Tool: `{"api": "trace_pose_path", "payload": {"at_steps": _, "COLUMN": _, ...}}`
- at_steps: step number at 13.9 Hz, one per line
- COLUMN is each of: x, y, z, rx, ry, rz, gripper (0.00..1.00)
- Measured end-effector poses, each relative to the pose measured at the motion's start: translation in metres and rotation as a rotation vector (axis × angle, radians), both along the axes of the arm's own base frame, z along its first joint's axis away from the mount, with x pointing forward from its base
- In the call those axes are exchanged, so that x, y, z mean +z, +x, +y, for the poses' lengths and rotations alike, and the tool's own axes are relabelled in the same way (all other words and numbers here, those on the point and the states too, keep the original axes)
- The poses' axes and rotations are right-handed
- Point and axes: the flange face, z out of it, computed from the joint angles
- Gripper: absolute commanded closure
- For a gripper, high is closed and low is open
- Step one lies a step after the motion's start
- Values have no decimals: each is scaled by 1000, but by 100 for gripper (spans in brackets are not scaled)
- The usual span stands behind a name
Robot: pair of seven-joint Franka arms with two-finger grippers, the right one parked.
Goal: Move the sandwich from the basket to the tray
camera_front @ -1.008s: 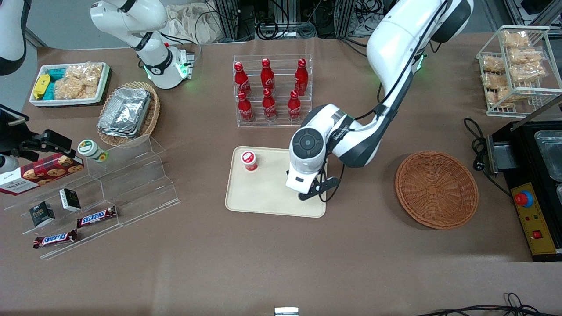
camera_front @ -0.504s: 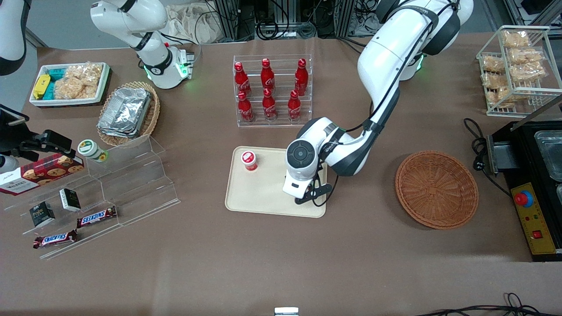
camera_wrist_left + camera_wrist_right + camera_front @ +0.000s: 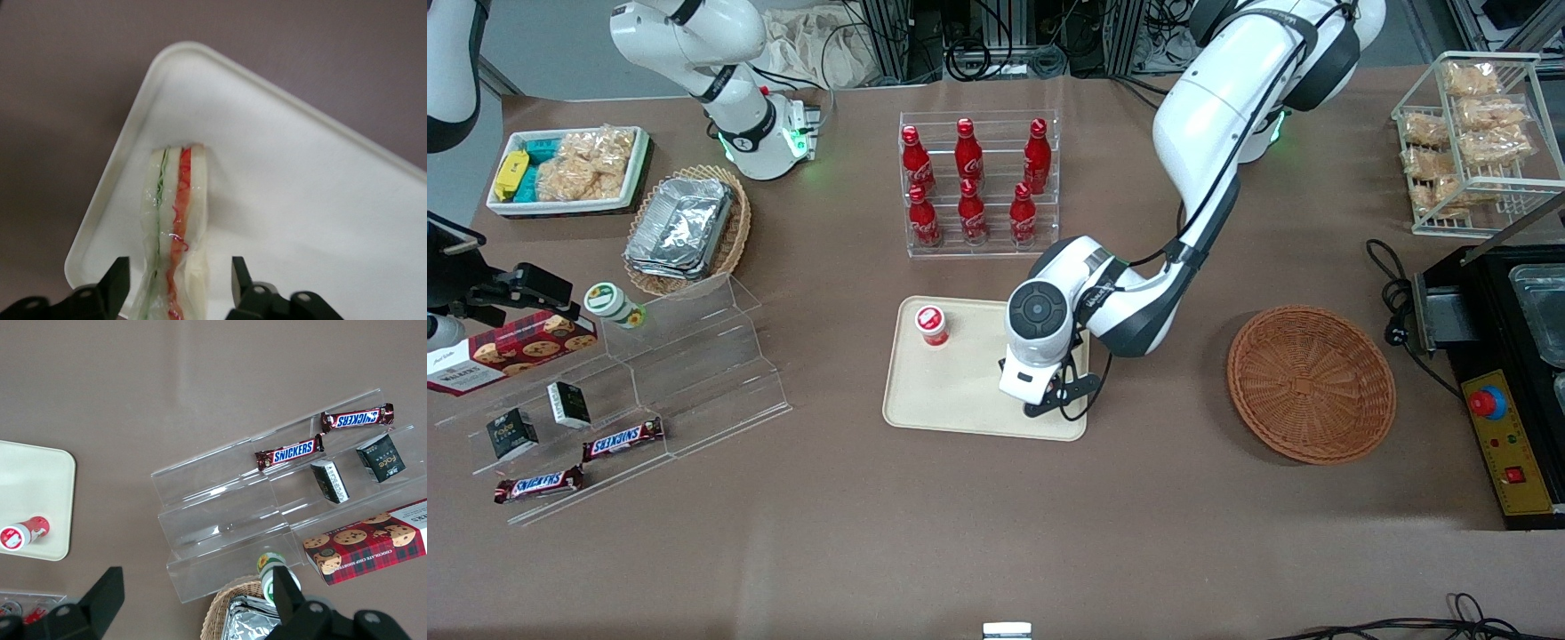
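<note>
Sandwich [image 3: 172, 227] sits on the tray [image 3: 300, 200] near its corner, cut edge up, with my claw [image 3: 175, 283] spread open and both fingers clear of the bread. Looks light, soft, film-wrapped and slippery; I'd grip the flat bread faces gently.

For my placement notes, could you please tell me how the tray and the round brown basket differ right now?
The tray is flat, rectangular, cream plastic; the basket is round, woven and reddish-brown. The tray holds the sandwich and a small red-capped cup, while the basket holds nothing. The gripper, open astride the sandwich, is over the tray, not the basket. Both rest on the brown table.
</note>
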Motion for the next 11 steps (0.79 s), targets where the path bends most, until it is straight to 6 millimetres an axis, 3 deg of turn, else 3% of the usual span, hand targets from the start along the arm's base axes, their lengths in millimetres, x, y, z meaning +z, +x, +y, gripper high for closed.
{"api": "trace_pose_path", "payload": {"at_steps": 3, "x": 99, "y": 4, "z": 20, "rx": 60, "ry": 17, "rz": -43, "gripper": 0}}
{"api": "trace_pose_path", "payload": {"at_steps": 6, "x": 206, "y": 10, "z": 74, "rx": 135, "ry": 12, "rz": -110, "gripper": 0}}
{"api": "trace_pose_path", "payload": {"at_steps": 8, "x": 253, "y": 14, "z": 114, "rx": 189, "ry": 2, "rz": -153, "gripper": 0}}
{"api": "trace_pose_path", "payload": {"at_steps": 11, "x": 286, "y": 18, "z": 165, "rx": 220, "ry": 1, "rz": -190, "gripper": 0}}
